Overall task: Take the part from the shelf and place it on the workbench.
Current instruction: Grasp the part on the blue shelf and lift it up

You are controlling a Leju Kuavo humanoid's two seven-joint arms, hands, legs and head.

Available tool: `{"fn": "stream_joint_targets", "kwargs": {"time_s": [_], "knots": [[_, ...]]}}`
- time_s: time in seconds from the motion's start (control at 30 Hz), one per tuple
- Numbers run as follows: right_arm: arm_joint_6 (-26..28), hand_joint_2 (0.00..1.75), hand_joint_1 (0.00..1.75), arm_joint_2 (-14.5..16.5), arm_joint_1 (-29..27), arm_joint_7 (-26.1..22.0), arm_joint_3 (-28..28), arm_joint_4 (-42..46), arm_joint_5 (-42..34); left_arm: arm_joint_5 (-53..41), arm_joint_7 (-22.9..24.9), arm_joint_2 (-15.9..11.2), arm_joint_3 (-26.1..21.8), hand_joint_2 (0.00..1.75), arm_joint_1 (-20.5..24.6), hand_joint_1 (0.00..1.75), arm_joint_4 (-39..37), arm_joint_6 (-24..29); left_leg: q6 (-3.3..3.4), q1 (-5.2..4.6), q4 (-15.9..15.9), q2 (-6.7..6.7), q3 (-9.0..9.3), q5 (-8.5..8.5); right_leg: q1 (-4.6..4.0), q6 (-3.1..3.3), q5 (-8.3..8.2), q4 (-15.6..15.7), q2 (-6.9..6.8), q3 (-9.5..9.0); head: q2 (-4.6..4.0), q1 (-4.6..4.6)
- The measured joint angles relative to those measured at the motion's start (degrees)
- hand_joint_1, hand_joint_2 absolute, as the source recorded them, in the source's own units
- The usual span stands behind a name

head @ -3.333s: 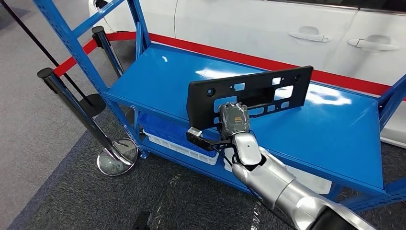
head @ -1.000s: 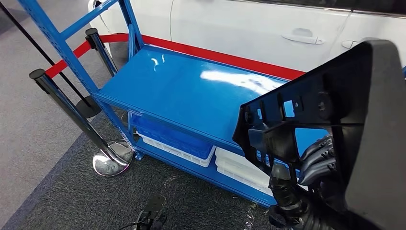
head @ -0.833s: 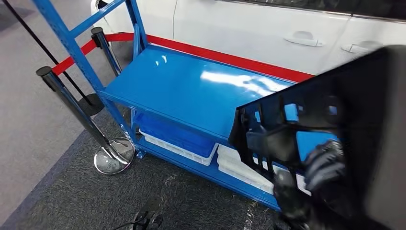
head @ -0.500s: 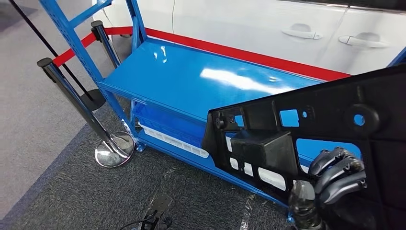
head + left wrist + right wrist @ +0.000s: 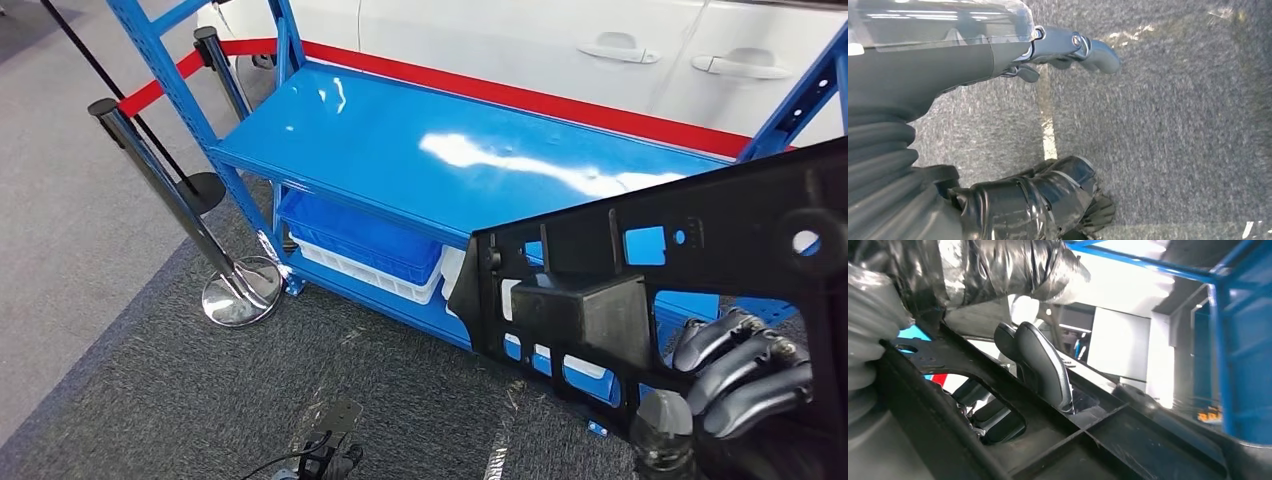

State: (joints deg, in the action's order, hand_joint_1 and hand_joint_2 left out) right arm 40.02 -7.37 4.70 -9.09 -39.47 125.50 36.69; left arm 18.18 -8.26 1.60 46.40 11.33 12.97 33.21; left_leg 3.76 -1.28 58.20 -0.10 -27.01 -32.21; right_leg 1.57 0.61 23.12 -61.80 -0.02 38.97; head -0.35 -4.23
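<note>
Item, black part (image 5: 690, 250): my right hand (image 5: 735, 375) grips it, fingers curled round its lower edge; it has come off the blue shelf (image 5: 400, 150) and up near my head camera; left hand (image 5: 1068, 47) hangs unclenched, holding nothing; workbench leg pending.

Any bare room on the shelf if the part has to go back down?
The top deck of the blue shelf is bare from its left posts across. Its right end is hidden behind the black part in the right robot hand. Lower tier is crowded: blue bin.
</note>
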Motion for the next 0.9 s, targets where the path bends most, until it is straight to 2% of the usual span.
{"fn": "stream_joint_targets", "kwargs": {"time_s": [0.07,0.1,0.13,0.17,0.2,0.23,0.27,0.3,0.33,0.37,0.4,0.43,0.47,0.5,0.53,0.6,0.63,0.67,0.73,0.77,0.8,0.83,0.9], "knots": [[0.0,1.75,1.75,0.13,0.02,-0.04,0.0,0.39,-0.17,0.0,-0.01,0.08,0.0,1.75,-0.02,0.0,0.07,0.04,0.19,-0.19,-2.17,0.04,0.1,2.18,0.36,-0.68,-1.48,1.57,0.0,-0.22,0.0,-0.16],[0.0,1.75,1.75,0.18,0.01,-0.07,0.0,0.52,-0.26,0.0,0.0,0.14,0.0,1.75,-0.03,0.0,0.1,0.03,0.29,-0.09,-3.61,0.16,0.06,3.5,0.22,-0.91,-1.19,1.84,0.05,-0.04,0.0,-0.19],[0.0,1.75,1.75,0.22,0.01,-0.11,0.01,0.66,-0.32,0.0,0.03,0.19,0.0,1.75,-0.03,0.0,0.16,0.03,0.32,0.11,-4.92,0.29,-0.12,4.82,0.0,-1.08,0.29,1.18,0.1,0.39,0.0,-0.11],[0.0,1.75,1.75,0.22,0.03,-0.16,0.01,0.72,-0.35,0.0,0.09,0.24,0.0,1.75,-0.02,0.0,0.24,0.01,0.13,0.35,-5.85,0.41,-0.5,5.93,-0.18,-1.19,2.8,-0.65,0.13,1.05,0.0,-0.02],[0.0,1.75,1.75,0.22,0.06,-0.24,0.02,0.75,-0.36,-0.01,0.2,0.26,0.0,1.75,-0.02,0.0,0.32,-0.04,-0.01,0.36,-6.05,0.48,-1.27,6.61,-0.28,-1.36,5.67,-3.5,0.14,1.77,0.0,0.01],[0.0,1.75,1.75,0.22,0.08,-0.28,0.02,0.76,-0.31,-0.01,0.37,0.31,0.01,1.75,-0.04,0.0,0.4,-0.14,-0.15,0.41,-5.87,0.55,-2.13,7.19,-0.26,-1.54,7.65,-6.93,0.13,2.42,0.0,0.06],[0.0,1.75,1.75,0.22,0.07,-0.16,0.02,0.76,-0.16,-0.01,0.55,0.39,0.01,1.75,-0.1,0.0,0.45,-0.28,-0.4,0.45,-5.49,0.64,-3.13,7.68,-0.22,-1.76,8.16,-9.94,0.12,2.71,0.0,0.08],[0.0,1.75,1.75,0.22,0.07,0.12,0.02,0.77,0.19,0.01,0.74,0.48,0.01,1.75,-0.16,0.0,0.49,-0.46,-0.62,0.55,-4.9,0.74,-4.21,8.09,-0.13,-2.0,7.38,-11.84,0.1,2.41,0.0,0.09],[0.0,1.75,1.75,0.22,0.06,0.57,0.02,0.77,0.7,0.03,0.89,0.55,0.01,1.75,-0.23,0.0,0.49,-0.61,-0.9,0.7,-4.12,0.79,-5.38,8.41,0.0,-2.25,5.72,-11.98,0.09,1.33,0.0,0.11],[0.0,1.75,1.75,0.22,0.07,1.1,0.02,0.78,1.32,0.07,1.0,0.61,0.0,1.75,-0.27,0.0,0.49,-0.72,-1.23,0.89,-3.1,0.77,-6.61,8.62,0.22,-2.53,4.32,-10.18,0.13,-0.73,0.0,0.11],[0.0,1.75,1.75,0.22,0.1,1.59,0.02,0.78,1.91,0.13,1.08,0.61,0.0,1.75,-0.28,0.0,0.5,-0.79,-1.61,0.98,-1.9,0.68,-7.87,8.68,0.38,-2.89,4.45,-7.06,0.43,-3.4,0.0,0.15],[0.0,1.75,1.75,0.23,0.11,1.95,0.02,0.78,2.34,0.18,1.16,0.6,0.01,1.75,-0.27,0.0,0.5,-0.81,-1.96,1.01,-0.56,0.51,-9.02,8.64,0.47,-2.83,5.3,-4.02,0.83,-5.75,0.0,0.16],[0.0,1.75,1.75,0.25,0.13,2.17,0.02,0.78,2.61,0.22,1.23,0.58,0.01,1.75,-0.25,0.0,0.51,-0.82,-2.29,0.9,0.66,0.33,-10.01,8.55,0.54,-2.56,6.77,-1.65,1.13,-7.29,0.0,0.22],[-0.01,1.75,1.75,0.29,0.13,2.3,0.02,0.78,2.74,0.25,1.33,0.55,0.01,1.75,-0.24,0.0,0.51,-0.82,-2.52,0.77,1.53,0.11,-10.68,8.58,0.47,-2.08,8.09,-0.52,1.33,-7.91,0.0,0.23],[-0.01,1.75,1.75,0.33,0.1,2.34,0.02,0.78,2.81,0.27,1.4,0.54,0.01,1.75,-0.27,0.0,0.51,-0.82,-2.63,0.73,2.07,-0.13,-11.19,8.71,0.46,-1.38,8.31,-0.45,1.18,-7.72,0.0,0.28],[-0.02,1.75,1.75,0.41,0.1,2.36,0.02,0.76,3.01,0.33,1.52,0.48,0.01,1.75,-0.41,0.0,0.51,-0.83,-2.97,0.86,2.99,-0.37,-11.93,8.36,0.53,-0.5,8.0,-0.71,0.46,-7.11,0.0,0.3],[-0.02,1.75,1.75,0.49,0.09,2.41,0.02,0.76,3.25,0.35,1.53,0.46,0.01,1.75,-0.48,0.0,0.51,-0.85,-3.27,0.99,4.44,-0.37,-12.6,7.07,0.59,-0.16,7.71,-0.73,0.07,-6.87,0.0,0.19],[-0.02,1.75,1.75,0.62,0.09,2.47,0.03,0.75,3.51,0.37,1.51,0.44,0.01,1.75,-0.52,0.0,0.51,-0.91,-3.61,1.13,6.97,-0.31,-13.51,5.04,0.61,0.1,7.41,-0.72,-0.31,-6.57,0.0,0.03],[-0.02,1.75,1.75,0.98,0.03,2.48,0.08,0.71,3.88,0.41,1.46,0.44,0.01,1.75,-0.52,0.0,0.52,-1.15,-4.06,1.33,13.99,-0.23,-15.9,0.57,0.47,0.28,6.9,-0.72,-1.05,-5.94,0.0,-0.21],[-0.02,1.75,1.75,1.17,-0.01,2.35,0.12,0.67,3.83,0.5,1.44,0.43,0.01,1.75,-0.51,0.0,0.52,-1.3,-4.09,1.37,16.72,-0.21,-16.61,-0.59,0.36,0.29,6.7,-0.74,-1.46,-5.61,0.0,-0.22],[-0.02,1.75,1.75,1.37,-0.06,2.19,0.16,0.62,3.71,0.64,1.44,0.43,0.01,1.75,-0.52,0.0,0.52,-1.41,-3.96,1.36,17.67,-0.2,-16.42,-0.66,0.23,0.3,6.55,-0.75,-1.89,-5.39,0.0,-0.22],[-0.03,1.75,1.75,1.57,-0.09,2.02,0.2,0.57,3.56,0.78,1.44,0.43,0.01,1.75,-0.53,0.0,0.52,-1.5,-3.64,1.3,16.48,-0.13,-15.12,0.3,0.07,0.31,6.46,-0.75,-2.35,-5.29,0.0,-0.23],[-0.03,1.75,1.75,1.94,-0.14,1.77,0.24,0.53,3.38,0.96,1.39,0.38,0.01,1.75,-0.44,0.0,0.53,-1.61,-2.41,0.84,9.23,0.87,-10.35,3.18,-0.23,0.33,6.4,-0.63,-3.28,-5.41,0.0,-0.21]]}}
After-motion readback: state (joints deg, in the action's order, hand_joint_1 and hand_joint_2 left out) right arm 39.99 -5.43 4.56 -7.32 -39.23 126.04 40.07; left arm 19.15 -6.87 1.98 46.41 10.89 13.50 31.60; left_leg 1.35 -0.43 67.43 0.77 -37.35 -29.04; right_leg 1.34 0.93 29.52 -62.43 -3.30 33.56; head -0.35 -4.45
